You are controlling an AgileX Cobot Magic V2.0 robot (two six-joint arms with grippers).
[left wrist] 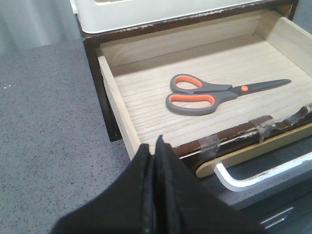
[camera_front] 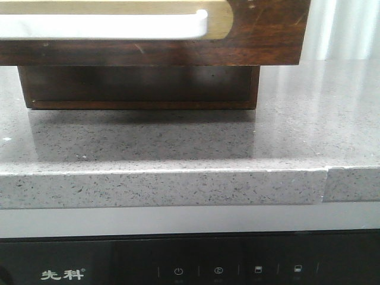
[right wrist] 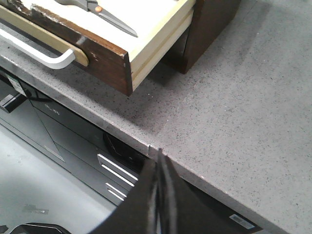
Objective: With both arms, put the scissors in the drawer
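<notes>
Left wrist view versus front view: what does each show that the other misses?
Only the left wrist view shows the open drawer's wooden inside, the scissors lying flat in it, and the shut left gripper. Only the front view shows the cabinet base under the drawer and the appliance panel below. Both show the white handle and grey countertop.

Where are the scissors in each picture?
Front view: not in it; only the outside of the drawer front shows.
Left wrist view: the scissors lie flat on the pale drawer floor, blades closed.
Right wrist view: only the blades show, at the picture's edge.
Shared landmark: the white bar handle.
</notes>
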